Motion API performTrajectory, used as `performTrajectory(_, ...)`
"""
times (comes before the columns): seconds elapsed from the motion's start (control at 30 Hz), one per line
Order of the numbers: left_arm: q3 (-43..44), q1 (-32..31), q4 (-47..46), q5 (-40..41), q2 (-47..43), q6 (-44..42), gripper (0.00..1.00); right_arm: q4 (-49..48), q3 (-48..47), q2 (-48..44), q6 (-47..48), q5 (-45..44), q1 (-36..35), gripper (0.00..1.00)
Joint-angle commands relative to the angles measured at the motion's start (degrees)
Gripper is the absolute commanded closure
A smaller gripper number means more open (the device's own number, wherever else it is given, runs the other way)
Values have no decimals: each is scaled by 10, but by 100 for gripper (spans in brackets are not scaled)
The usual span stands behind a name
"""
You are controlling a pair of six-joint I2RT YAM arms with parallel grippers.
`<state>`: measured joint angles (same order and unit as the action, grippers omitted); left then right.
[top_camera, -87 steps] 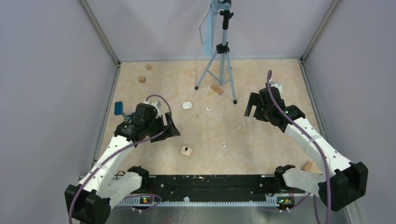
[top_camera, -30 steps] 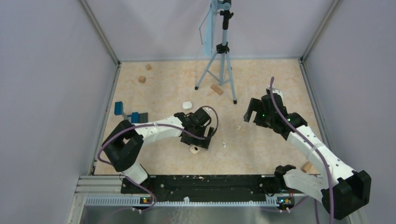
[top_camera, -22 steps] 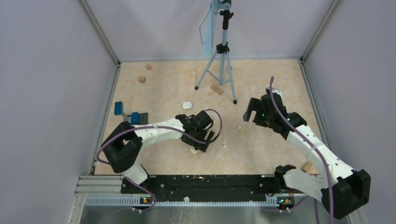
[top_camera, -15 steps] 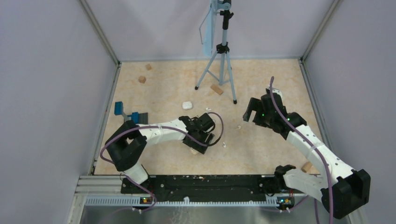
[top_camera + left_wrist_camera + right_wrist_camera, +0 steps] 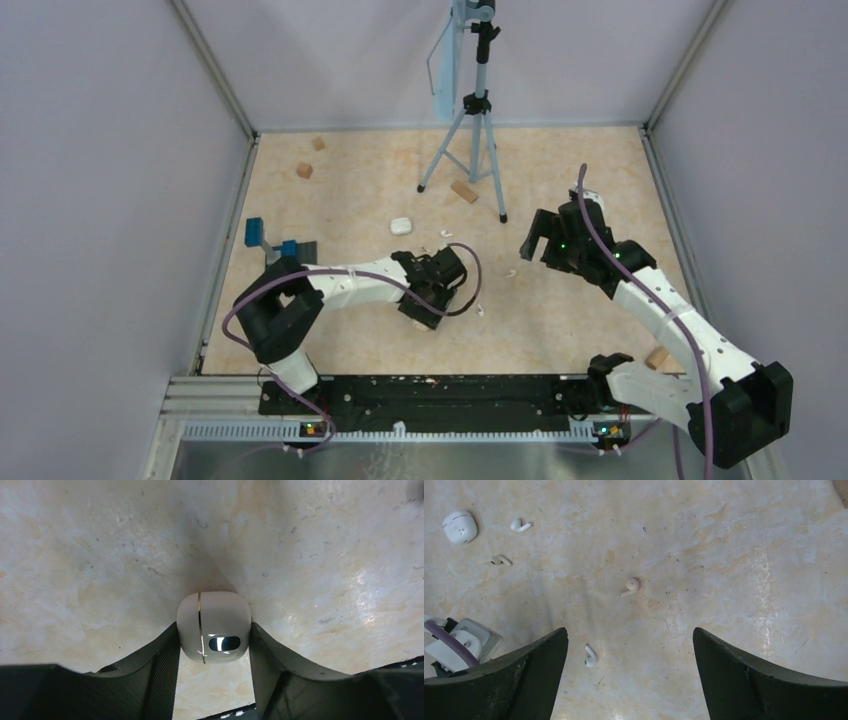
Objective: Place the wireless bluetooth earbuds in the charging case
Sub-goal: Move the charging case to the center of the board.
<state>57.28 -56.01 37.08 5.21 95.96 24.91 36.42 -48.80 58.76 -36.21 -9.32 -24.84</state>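
Charging cases, two: one charging case (image 5: 214, 627) in the left wrist view, a second charging case (image 5: 459, 526) in the right wrist view; earbuds, four, all counted in the right wrist view: earbud (image 5: 520, 525), earbud (image 5: 500, 559), earbud (image 5: 630, 586), earbud (image 5: 590, 656); wooden blocks, four, counted from above: wooden block (image 5: 318, 143), wooden block (image 5: 304, 170), wooden block (image 5: 463, 191), wooden block (image 5: 657, 356); tripod (image 5: 477, 103), one; blue pieces, two: blue piece (image 5: 255, 232), blue piece (image 5: 290, 248); robot arms, two: left arm (image 5: 350, 283), right arm (image 5: 665, 315)
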Motion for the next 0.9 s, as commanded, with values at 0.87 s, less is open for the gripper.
performTrajectory(0.87, 112, 33, -62, -99, 12, 73, 22, -47, 34, -15, -16, 78, 3, 10)
